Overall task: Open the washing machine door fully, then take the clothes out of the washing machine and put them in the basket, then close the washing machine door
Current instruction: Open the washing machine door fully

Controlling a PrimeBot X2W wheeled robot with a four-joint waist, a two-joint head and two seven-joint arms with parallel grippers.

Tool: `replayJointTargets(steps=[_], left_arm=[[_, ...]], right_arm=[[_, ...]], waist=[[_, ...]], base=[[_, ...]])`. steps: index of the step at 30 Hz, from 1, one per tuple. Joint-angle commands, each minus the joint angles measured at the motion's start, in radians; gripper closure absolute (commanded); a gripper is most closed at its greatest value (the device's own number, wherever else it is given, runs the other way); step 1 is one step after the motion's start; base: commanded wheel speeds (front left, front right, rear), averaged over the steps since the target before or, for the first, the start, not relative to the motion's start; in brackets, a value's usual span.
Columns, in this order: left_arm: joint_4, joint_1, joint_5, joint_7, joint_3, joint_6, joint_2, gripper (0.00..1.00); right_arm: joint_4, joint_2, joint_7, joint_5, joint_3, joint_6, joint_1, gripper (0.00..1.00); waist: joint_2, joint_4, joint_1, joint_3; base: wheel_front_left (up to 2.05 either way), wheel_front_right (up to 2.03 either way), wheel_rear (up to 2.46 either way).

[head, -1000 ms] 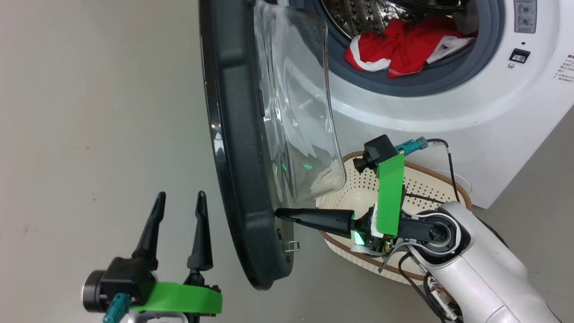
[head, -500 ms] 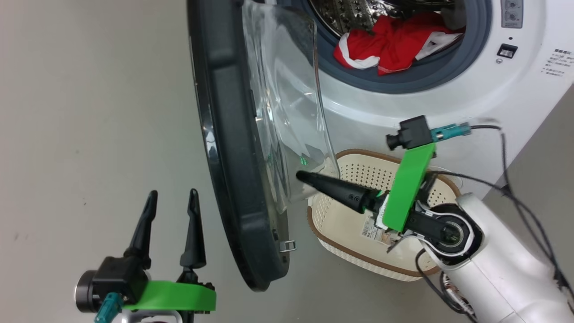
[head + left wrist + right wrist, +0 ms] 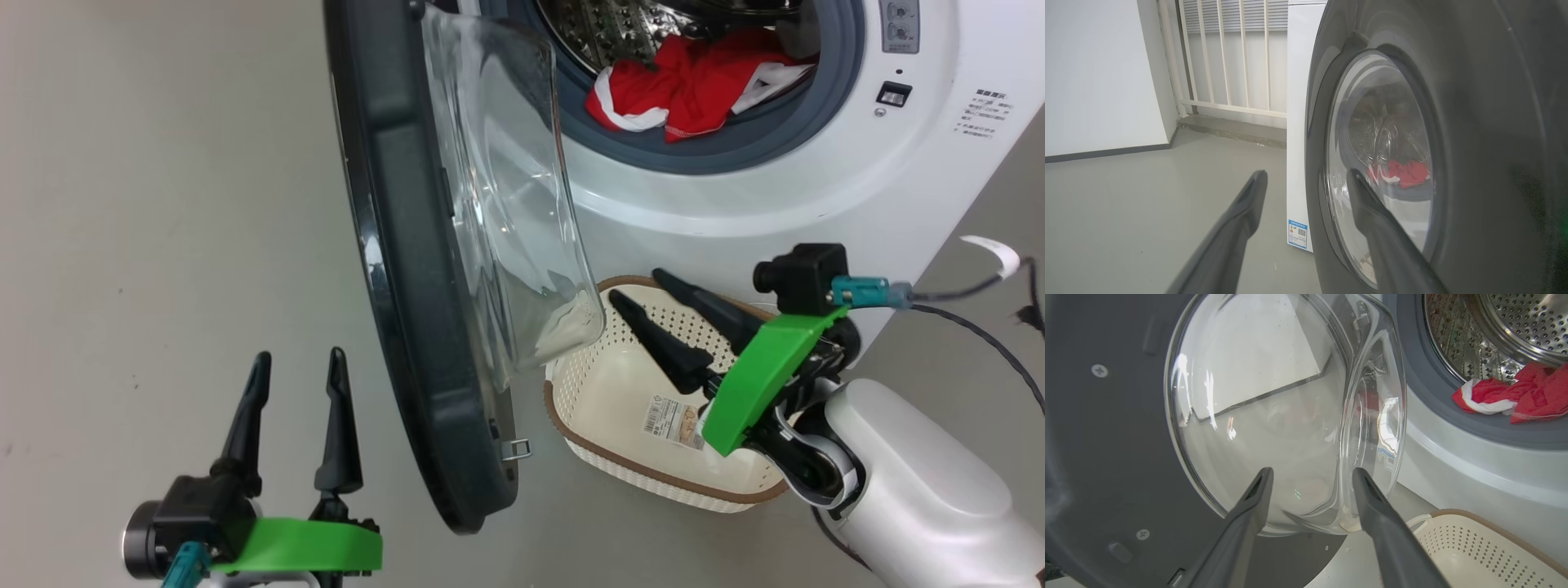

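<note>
Now the right pincer (image 3: pixel 635 284) is spreading wide, empty, over the basket (image 3: pixel 653 482), having just pulled off the washing machine door (image 3: pixel 408 286), which is standing swung out at left. The clothes (image 3: pixel 686 82) are lying in the washing machine (image 3: pixel 735 204), far right, awaiting pickup; the left pincer (image 3: pixel 299 355) is idling open, empty.

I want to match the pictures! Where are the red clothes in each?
Head view: the clothes lie in the drum mouth, top, right of centre.
Left wrist view: red patch through the glass of the washing machine door, right of centre.
Right wrist view: at the right edge, on the grey ring.
Shared landmark: that door's clear glass bowl.
</note>
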Motion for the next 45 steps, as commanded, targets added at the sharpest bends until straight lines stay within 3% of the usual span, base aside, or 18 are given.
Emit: replayJointTargets(steps=[1,7,13,19,29,33,45], left_arm=[[-0.031,0.004,0.011,-0.005,0.039,-0.002,0.018,0.0],[-0.044,0.016,0.015,-0.005,0.045,-0.002,0.018,0.0],[-0.055,0.023,0.021,-0.005,0.049,-0.014,0.018,0.0],[-0.06,0.027,0.027,-0.005,0.049,-0.019,0.018,0.0],[-0.059,0.038,0.044,-0.005,0.048,-0.035,0.018,0.0],[-0.057,0.051,0.05,-0.005,0.049,-0.035,0.018,0.0],[-0.051,0.062,0.055,-0.005,0.052,-0.031,0.018,0.0]], right_arm=[[0.002,0.0,-0.055,-0.065,0.008,0.004,0.009,0.0],[0.104,0.021,-0.217,-0.353,-0.036,0.004,0.016,0.0],[0.153,0.107,-0.316,-0.582,-0.193,0.004,0.059,0.0],[0.131,0.191,-0.343,-0.758,-0.359,0.004,0.131,0.0],[-0.066,0.233,-0.345,-0.856,-0.483,0.004,0.29,0.0],[-0.129,0.234,-0.346,-0.825,-0.483,0.004,0.38,0.0],[-0.142,0.234,-0.346,-0.812,-0.471,0.004,0.402,0.0]], waist=[[-0.0001,-0.004,0.0,-0.003],[-0.0001,-0.01,0.0,-0.009],[-0.0001,-0.018,0.0,-0.012],[-0.0001,-0.022,0.0,-0.019],[-0.0001,-0.024,0.0,-0.045],[-0.0001,-0.028,0.0,-0.057],[-0.0001,-0.036,0.0,-0.054]], base=[[0.0,0.0,0.0],[0.0,0.0,0.0],[0.0,0.0,0.0],[0.0,0.0,0.0],[0.0,0.0,0.0],[0.0,0.0,0.0],[0.0,0.0,0.0]])
